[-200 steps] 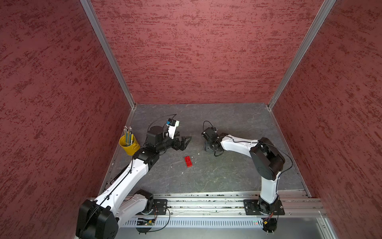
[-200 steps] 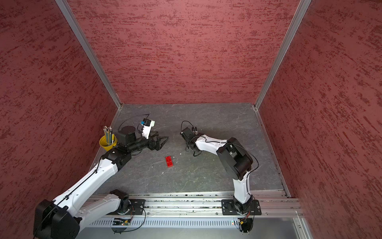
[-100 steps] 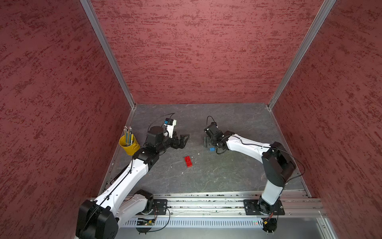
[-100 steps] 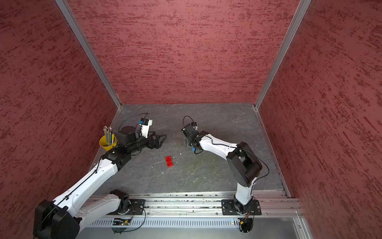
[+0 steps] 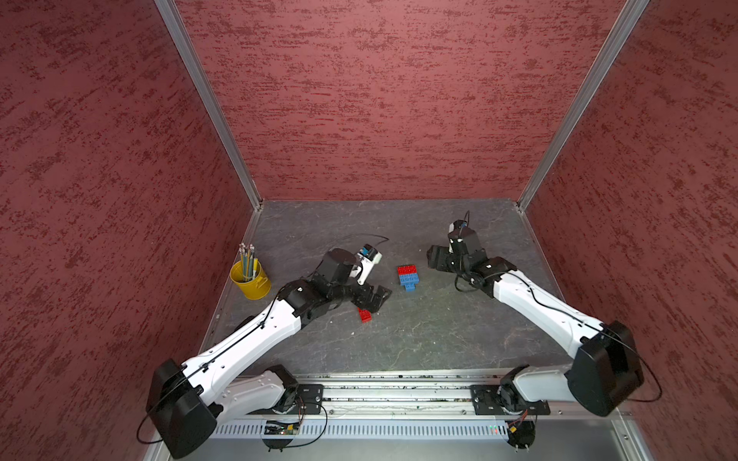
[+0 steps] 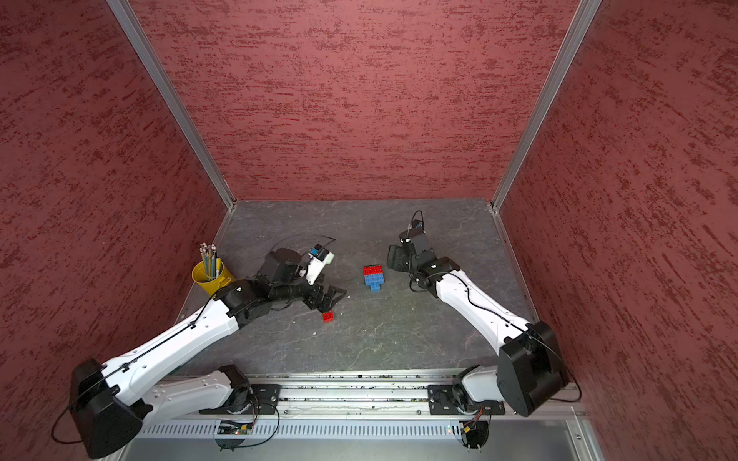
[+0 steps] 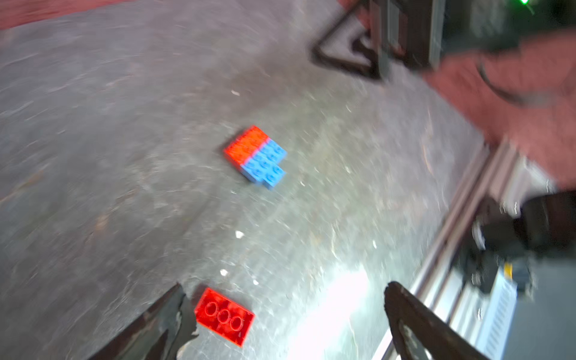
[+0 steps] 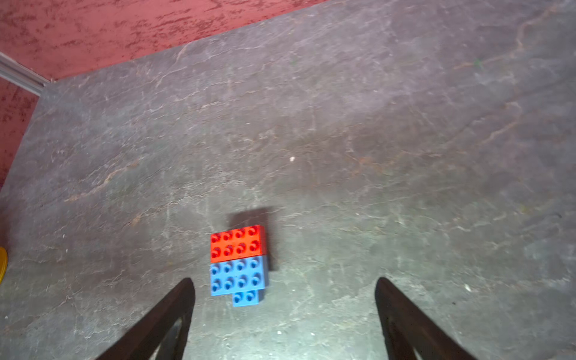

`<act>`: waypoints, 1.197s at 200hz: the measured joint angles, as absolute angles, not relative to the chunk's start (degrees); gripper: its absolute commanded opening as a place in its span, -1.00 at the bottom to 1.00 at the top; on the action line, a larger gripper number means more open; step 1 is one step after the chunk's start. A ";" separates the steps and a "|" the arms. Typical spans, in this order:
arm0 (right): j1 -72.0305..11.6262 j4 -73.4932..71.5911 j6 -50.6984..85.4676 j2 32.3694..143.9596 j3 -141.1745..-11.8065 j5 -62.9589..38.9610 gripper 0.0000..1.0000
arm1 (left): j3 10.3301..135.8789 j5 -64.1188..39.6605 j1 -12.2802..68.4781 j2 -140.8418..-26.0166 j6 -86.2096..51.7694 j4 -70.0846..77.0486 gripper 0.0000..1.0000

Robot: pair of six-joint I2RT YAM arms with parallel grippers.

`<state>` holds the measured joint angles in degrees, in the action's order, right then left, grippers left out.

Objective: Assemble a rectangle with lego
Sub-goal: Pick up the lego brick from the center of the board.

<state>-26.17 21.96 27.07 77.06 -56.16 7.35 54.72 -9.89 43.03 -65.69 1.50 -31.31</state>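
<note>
1. Left gripper of mine hangs well above the grey table, jaws spread wide with nothing between them; its wrist view is blurred.
2. Well below its fingertips lies the loose red brick, flipped studs-down so that three round tubes on its underside face up. Neither fingertip touches it.
3. Further ahead of that gripper, well apart from it, the joined block lies flat on the table, studs up.
4. My right gripper also has its jaws apart and holds nothing. The joined block lies well below its fingertips, touching neither.
5. The block has a red brick with two rows of four studs, set flush along its long side against a blue brick of the same size.
6. A smaller blue piece showing two studs sticks out off centre from the blue brick's free long side, so the outline is stepped.
7. In both top views the block sits between my grippers, nearer the right one. A yellow pencil cup stands well to the left of the left gripper.
</note>
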 measured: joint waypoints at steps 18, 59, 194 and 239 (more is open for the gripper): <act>-24.08 19.81 27.11 75.50 -52.27 4.43 0.73 | 58.67 -7.94 47.03 -70.94 9.85 -36.99 0.99; -23.14 15.97 26.94 75.31 -47.62 -0.95 0.72 | 64.86 -4.78 48.62 -84.66 25.30 -49.76 0.99; -21.74 10.57 26.52 74.94 -45.67 -5.76 0.71 | 60.20 -0.97 42.50 -92.36 29.89 -47.90 0.91; -21.56 10.55 26.52 74.94 -45.65 -5.80 0.70 | 59.83 -0.73 41.65 -95.55 30.13 -44.56 0.75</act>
